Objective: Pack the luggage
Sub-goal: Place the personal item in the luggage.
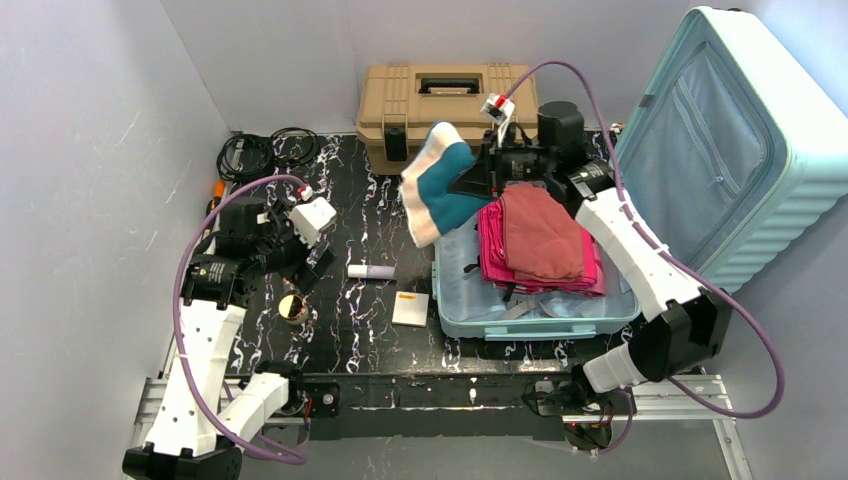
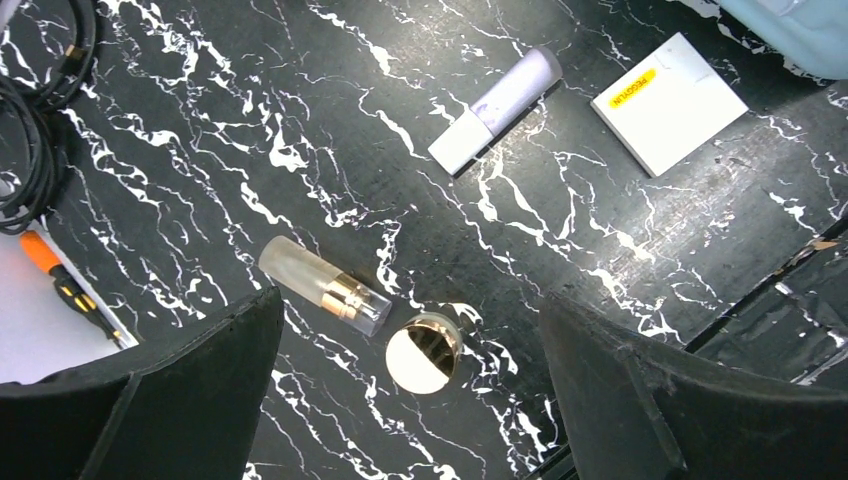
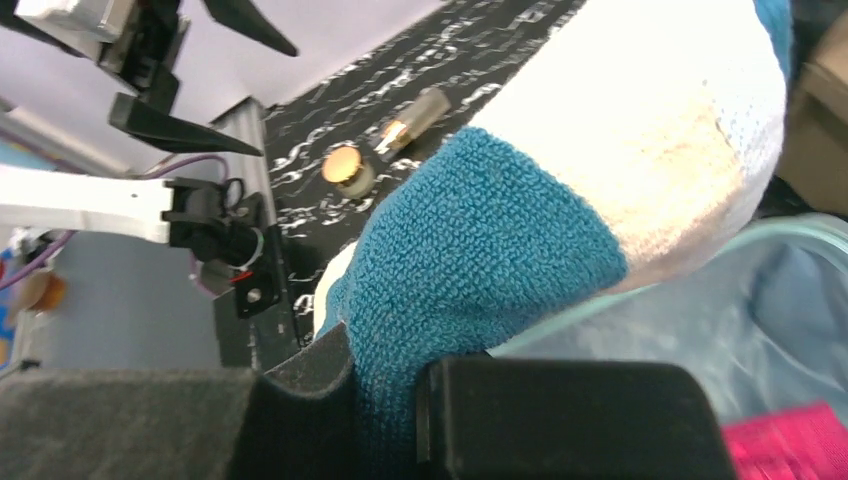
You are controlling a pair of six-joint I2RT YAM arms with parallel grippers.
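Note:
The luggage (image 1: pixel 520 322), a pale mint-blue suitcase, lies open at the right with its lid (image 1: pixel 740 150) standing up. Folded pink and maroon clothes (image 1: pixel 540 240) lie in its base. My right gripper (image 1: pixel 478 180) is shut on a teal and white towel (image 1: pixel 438 192), which hangs above the suitcase's left rim. In the right wrist view the towel (image 3: pixel 520 230) is pinched in the gripper (image 3: pixel 390 400). My left gripper (image 2: pixel 410 330) is open over a gold-lidded jar (image 2: pixel 424 352) and a frosted bottle (image 2: pixel 320 285), touching neither.
A lavender tube (image 2: pixel 497 110) and a flat white box (image 2: pixel 668 102) lie between the jar and the suitcase. A tan toolbox (image 1: pixel 448 105) stands at the back. Black cables (image 1: pixel 258 152) and an orange-handled tool (image 2: pixel 55 270) lie at the far left.

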